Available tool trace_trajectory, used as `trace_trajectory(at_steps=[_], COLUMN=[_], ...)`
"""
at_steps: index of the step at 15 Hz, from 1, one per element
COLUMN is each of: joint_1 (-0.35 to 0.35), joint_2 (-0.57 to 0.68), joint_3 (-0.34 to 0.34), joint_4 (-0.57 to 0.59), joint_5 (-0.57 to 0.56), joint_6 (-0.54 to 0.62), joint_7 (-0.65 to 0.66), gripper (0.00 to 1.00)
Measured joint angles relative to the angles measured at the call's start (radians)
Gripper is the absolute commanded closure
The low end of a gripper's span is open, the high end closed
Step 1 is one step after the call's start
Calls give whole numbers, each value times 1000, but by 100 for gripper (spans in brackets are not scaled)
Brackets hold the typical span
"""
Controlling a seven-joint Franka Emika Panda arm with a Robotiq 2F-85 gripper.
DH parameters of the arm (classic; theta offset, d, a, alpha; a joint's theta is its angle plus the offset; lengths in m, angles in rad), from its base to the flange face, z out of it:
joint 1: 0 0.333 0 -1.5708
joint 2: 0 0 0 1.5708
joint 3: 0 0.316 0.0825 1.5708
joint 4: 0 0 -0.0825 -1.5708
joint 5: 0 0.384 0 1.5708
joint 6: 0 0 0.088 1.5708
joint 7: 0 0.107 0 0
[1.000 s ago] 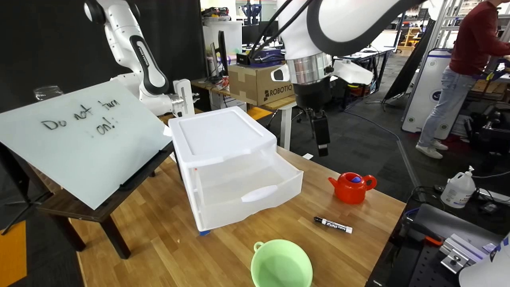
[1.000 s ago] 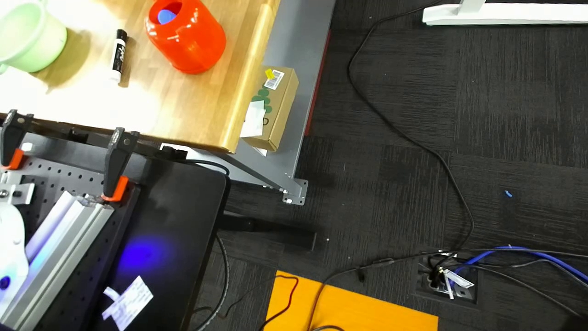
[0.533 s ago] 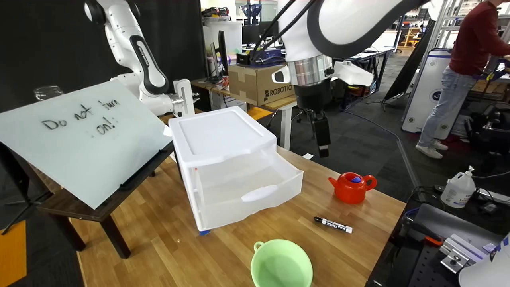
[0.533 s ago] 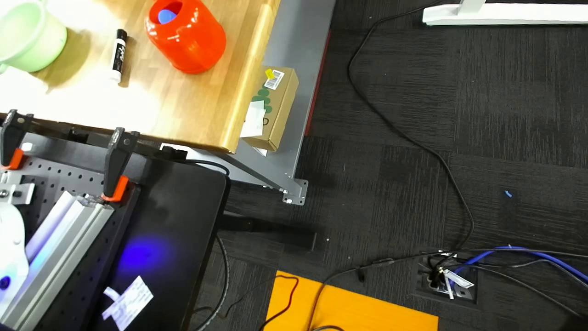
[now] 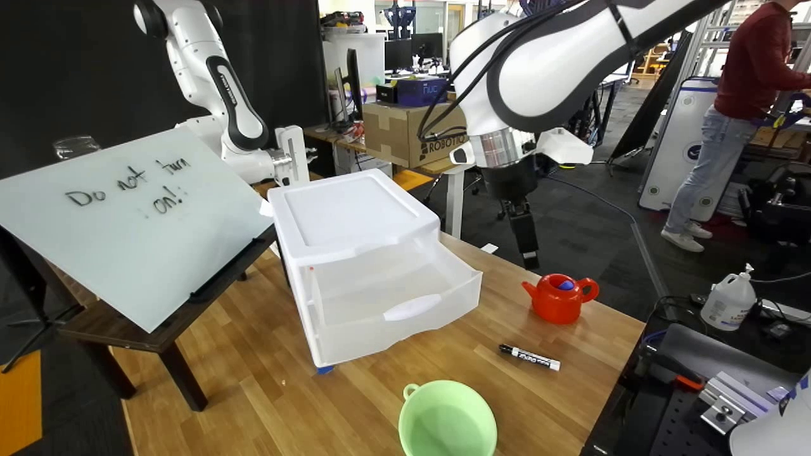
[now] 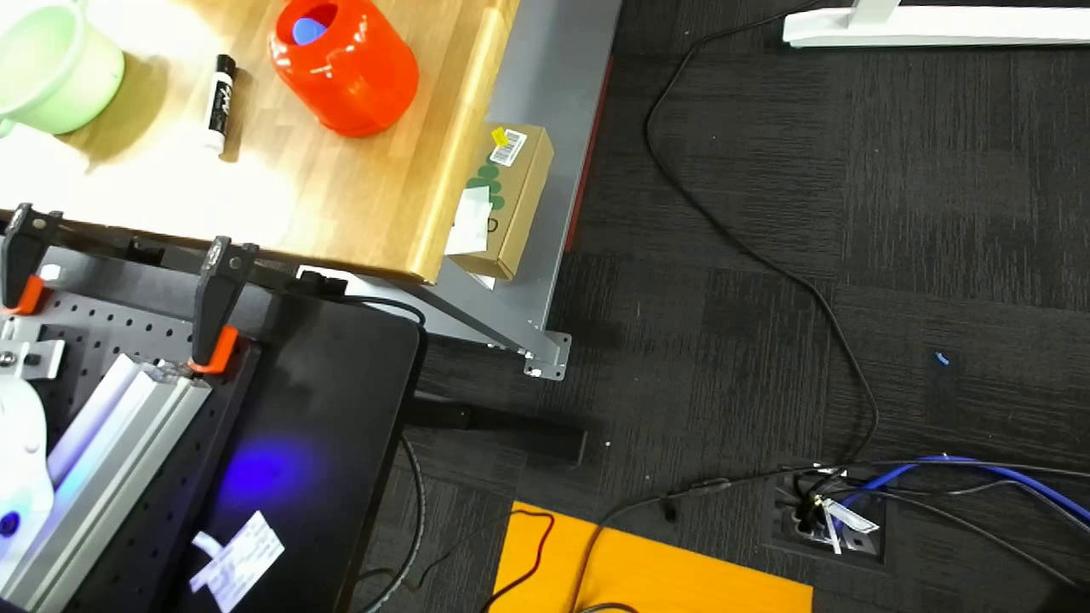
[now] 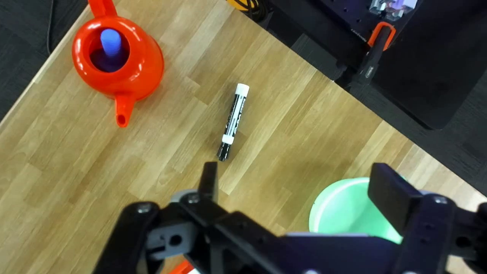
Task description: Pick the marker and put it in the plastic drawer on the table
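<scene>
The widest thing here is the bench (image 5: 272, 392), with a light wood-grain top. The white-and-dark-grey arm (image 5: 538, 76) reaches in from the upper right of an exterior view and bends downward. At the opposite side a whiteboard (image 5: 139, 253), lettered "Do not turn on!" in black, leans back at a tilt above a low dark stand (image 5: 120, 329). Beside it, on the bench, sits the plastic drawer (image 5: 374, 239), a white translucent unit with a flat top and its wide tray pulled out. The black hand (image 7: 296, 180) hangs in the air with its tips down; the wrist view shows its two fingers spread wide apart, with nothing held between them. A pale green cup (image 5: 448, 418) with a loop handle stands upright on the bench, partly hidden by a finger in the wrist view. The red teapot (image 5: 557, 310) sits upright near an edge of the bench. The marker (image 7: 232, 120) lies flat on the bench between teapot and cup, touching neither and clear of the hand, its black cap toward the nearer finger in the wrist view. Smaller, in what shows of it, is a blue piece (image 7: 111, 42) inside the teapot.
</scene>
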Motion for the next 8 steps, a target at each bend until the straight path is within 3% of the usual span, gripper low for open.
trace_trajectory(at_steps=[8], joint_1=[-16], joint_2=[122], joint_3=[-4], joint_4=[9], joint_5=[2], joint_6=[4], joint_7=[-3], gripper=[0])
